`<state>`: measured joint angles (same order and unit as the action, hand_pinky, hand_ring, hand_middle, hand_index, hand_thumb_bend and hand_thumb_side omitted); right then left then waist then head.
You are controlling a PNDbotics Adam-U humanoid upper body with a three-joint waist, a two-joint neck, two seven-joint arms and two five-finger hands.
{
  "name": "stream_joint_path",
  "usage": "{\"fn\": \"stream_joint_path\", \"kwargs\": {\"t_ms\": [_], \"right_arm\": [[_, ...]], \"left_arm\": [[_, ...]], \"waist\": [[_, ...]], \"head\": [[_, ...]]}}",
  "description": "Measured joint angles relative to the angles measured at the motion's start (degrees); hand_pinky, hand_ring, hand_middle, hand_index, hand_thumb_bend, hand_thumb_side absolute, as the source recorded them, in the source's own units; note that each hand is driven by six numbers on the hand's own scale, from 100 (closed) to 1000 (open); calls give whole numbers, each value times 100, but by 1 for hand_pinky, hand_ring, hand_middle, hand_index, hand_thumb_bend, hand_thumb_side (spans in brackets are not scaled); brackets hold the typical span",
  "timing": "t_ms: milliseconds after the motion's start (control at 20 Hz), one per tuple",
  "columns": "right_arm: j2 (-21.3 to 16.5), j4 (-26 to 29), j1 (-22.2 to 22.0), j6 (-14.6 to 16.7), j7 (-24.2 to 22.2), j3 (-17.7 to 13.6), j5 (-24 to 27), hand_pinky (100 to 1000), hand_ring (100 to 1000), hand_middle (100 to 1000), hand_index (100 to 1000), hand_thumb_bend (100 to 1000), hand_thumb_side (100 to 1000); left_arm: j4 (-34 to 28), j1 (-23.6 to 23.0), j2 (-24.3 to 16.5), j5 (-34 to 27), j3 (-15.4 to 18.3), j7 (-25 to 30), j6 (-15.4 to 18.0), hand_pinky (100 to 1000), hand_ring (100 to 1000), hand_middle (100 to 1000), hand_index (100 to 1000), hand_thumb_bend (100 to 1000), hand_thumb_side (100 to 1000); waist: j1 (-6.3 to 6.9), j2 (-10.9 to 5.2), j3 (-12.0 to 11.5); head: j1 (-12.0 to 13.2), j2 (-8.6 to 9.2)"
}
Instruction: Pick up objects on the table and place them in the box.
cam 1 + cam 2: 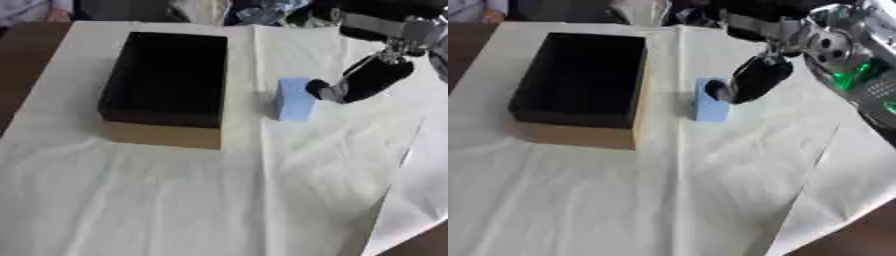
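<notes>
An open cardboard box (166, 135) with a black inside stands on the left half of the white cloth. A light blue block (293, 102) stands upright just right of the box. My right hand (372, 77), black, comes in from the upper right and is held open well above the block, its tip not touching it. It does not hold the block. My left hand is out of view.
The white cloth (175, 200) covers the table, with a separate white sheet (420, 185) overlapping at the right. Bare brown table (22, 65) shows at the left edge. Clutter lies along the far edge (262, 12).
</notes>
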<state>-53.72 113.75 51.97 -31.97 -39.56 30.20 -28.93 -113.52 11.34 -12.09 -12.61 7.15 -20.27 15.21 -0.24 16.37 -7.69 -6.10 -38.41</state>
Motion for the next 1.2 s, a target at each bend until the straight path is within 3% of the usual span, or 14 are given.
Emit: {"fn": "stream_joint_path", "kwargs": {"t_ms": [500,850,1200], "right_arm": [[116,-259,129,-145,145,250,-1,974,989,919,990,312,198],[291,-750,207,-128,128,441,-76,979,1000,937,1000,357,255],[445,-1347,257,-19,19,535,-125,990,1000,949,1000,396,161]], "left_arm": [[0,-15,0,-23,-19,12,-12,952,666,641,836,100,484],[0,-23,1,-43,-20,19,-18,953,665,641,837,100,487],[0,-26,4,-43,-21,28,-25,954,664,641,836,100,484]], "waist": [[15,1,-8],[22,15,-28],[48,60,-56]], "head": [[-7,29],[-27,31],[-37,32]]}}
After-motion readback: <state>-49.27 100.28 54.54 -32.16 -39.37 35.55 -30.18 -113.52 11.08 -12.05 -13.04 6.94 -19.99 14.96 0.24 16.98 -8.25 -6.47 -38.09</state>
